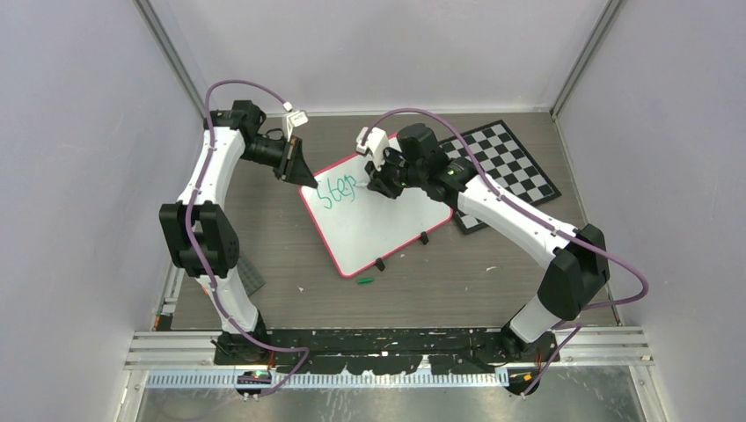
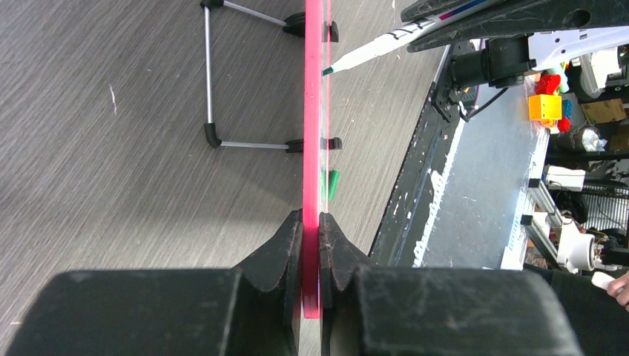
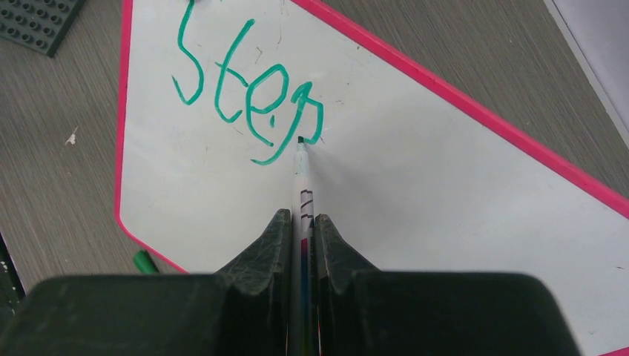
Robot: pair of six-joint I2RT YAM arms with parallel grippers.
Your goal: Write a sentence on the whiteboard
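Writing is under way, and only one word stands on the whiteboard [image 1: 387, 236] so far: "Step" [image 1: 339, 192], in green, near its far left corner. The board sits in the middle of the counter [image 1: 281, 251], turned at an angle, and from the left wrist view it seems to be propped on a thin wire stand [image 2: 209, 74].

The left claw [image 1: 304, 177] is pinched narrow on the pink rim at the far left corner, steadying the board. The right claw [image 3: 303, 222] is closed tight around a marker [image 3: 303, 176], whose tip touches the board at the lower end of the loop of the letter "p".

A green cap [image 1: 365, 280] lies on the counter just beside the near edge of the board. A checkered board [image 1: 515, 167] lies to the right, partly under the right arm, and a grey studded plate [image 3: 37, 22] lies to the left.

I judge the task to be at an early stage. One word does not make a sentence, and most of the white surface to the right of and below the word is bare, so more words are left to write.
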